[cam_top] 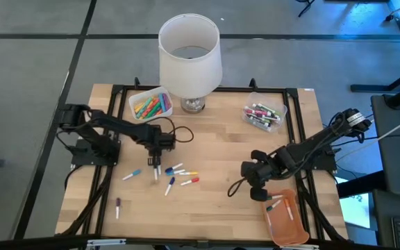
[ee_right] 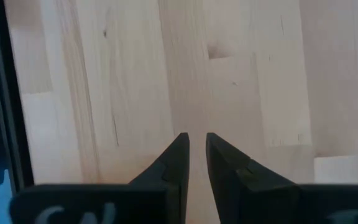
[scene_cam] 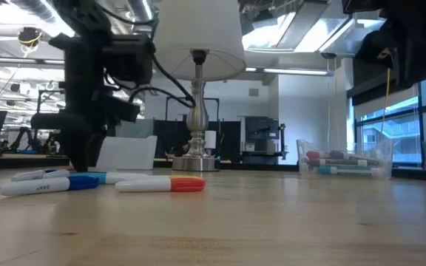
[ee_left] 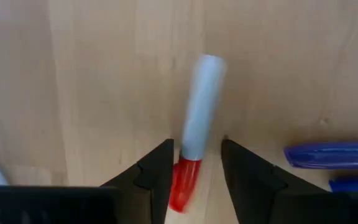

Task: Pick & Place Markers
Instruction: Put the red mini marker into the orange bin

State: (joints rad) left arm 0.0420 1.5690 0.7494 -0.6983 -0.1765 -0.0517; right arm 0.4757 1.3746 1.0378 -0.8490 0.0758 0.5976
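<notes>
Several markers lie loose on the wooden table (cam_top: 214, 149) left of centre, among them a white marker with a red cap (ee_left: 201, 99) and blue-capped ones (ee_left: 331, 155). My left gripper (cam_top: 156, 161) points down over this group. It is open, with a finger on either side of the red-capped marker's cap end (ee_left: 185, 180), the marker lying along the fingers on the wood. My right gripper (cam_top: 259, 186) hangs at the near right beside an orange tray (cam_top: 298, 232). It is slightly open, with bare wood below its fingers (ee_right: 197, 137).
A white-shaded lamp (cam_top: 189, 62) stands at the far middle. A white tray of coloured markers (cam_top: 150, 103) sits to its left and a clear bin of markers (cam_top: 264, 114) to its right. The orange tray holds a few markers. One marker (cam_top: 117, 206) lies alone at the near left.
</notes>
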